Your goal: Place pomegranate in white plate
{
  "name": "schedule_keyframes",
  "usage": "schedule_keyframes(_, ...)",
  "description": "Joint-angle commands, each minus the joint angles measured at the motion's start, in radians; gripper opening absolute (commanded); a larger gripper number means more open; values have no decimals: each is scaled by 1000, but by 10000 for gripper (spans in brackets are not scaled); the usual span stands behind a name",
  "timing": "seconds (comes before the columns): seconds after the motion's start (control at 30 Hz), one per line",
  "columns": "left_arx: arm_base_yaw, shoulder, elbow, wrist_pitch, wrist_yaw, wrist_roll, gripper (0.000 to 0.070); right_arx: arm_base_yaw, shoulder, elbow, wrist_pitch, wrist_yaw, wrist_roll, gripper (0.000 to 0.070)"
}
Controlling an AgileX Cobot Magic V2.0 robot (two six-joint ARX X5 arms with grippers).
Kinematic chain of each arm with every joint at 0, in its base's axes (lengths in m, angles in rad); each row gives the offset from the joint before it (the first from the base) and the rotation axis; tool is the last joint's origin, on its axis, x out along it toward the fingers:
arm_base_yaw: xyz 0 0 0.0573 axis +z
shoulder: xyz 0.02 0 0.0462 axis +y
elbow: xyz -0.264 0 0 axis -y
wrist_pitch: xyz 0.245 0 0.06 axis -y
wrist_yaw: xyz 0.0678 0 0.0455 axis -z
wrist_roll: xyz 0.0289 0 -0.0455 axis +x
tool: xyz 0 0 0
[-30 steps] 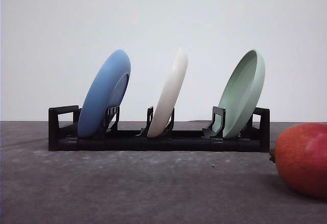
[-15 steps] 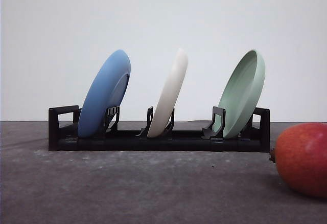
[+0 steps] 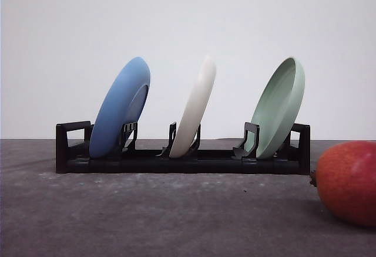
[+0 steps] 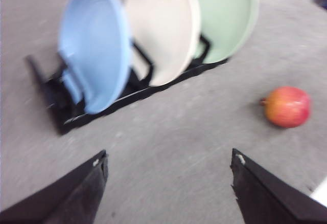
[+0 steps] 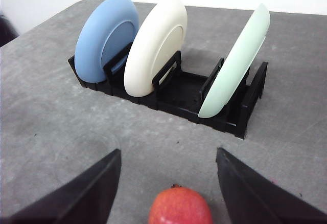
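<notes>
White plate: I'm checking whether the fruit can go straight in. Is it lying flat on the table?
No, the white plate stands on edge in the black rack.

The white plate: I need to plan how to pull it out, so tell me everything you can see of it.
The white plate is a round, shallow, cream-coloured dish with a matte look and a raised rim. It stands on edge in the middle slot of the black rack, leaning the same way as its neighbours, held between black uprights. The blue plate stands on one side and the pale green plate on the other, neither touching it in the front view. Nothing lies in it; no tool touches it.
</notes>
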Motion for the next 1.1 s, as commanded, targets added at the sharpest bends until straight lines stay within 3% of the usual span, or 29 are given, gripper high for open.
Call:
schedule_keyframes(0.0, -16, 20, 19, 38, 7, 19, 464, 3, 3, 17, 11, 0, -8, 373)
schedule_keyframes(0.37, -167, 239, 19, 297, -20, 36, 454, 3, 3, 17, 21, 0, -8, 373)
schedule_keyframes(0.43, -206, 299, 19, 362, -49, 39, 420, 3, 3, 17, 21, 0, -8, 373)
schedule_keyframes(0.83, -393, 680, 25, 790, -283, 53, 420, 3, 3, 17, 21, 1, -8, 373)
schedule_keyframes(1.07, -421, 906, 148, 805, -401, -17, 421, 4, 3, 17, 21, 1, -9, 373)
